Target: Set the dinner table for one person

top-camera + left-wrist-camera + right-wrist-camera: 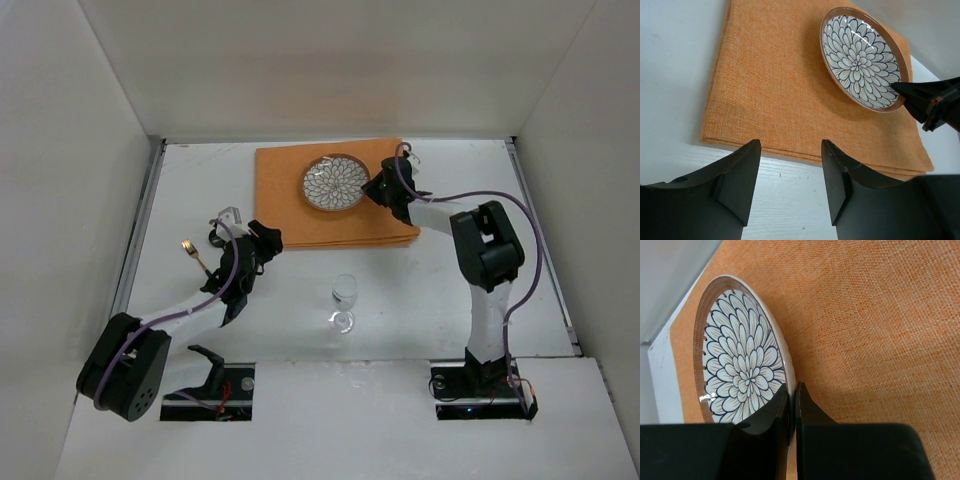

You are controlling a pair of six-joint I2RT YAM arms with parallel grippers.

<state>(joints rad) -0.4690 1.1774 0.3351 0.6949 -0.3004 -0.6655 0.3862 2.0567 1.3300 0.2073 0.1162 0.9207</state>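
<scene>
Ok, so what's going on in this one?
A two-arm robot is partway through setting the dinner table. The right hand is pinched shut on the rim of the flower-patterned plate, which sits on the orange placemat. The left hand is open and empty, just off the placemat's near left corner. A gold fork lies on the table at the left and a wine glass stands upright nearer the arms, neither being touched.

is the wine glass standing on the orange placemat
No, the wine glass stands on the bare white dinner table, apart from the orange placemat and nearer the arm bases.
</scene>
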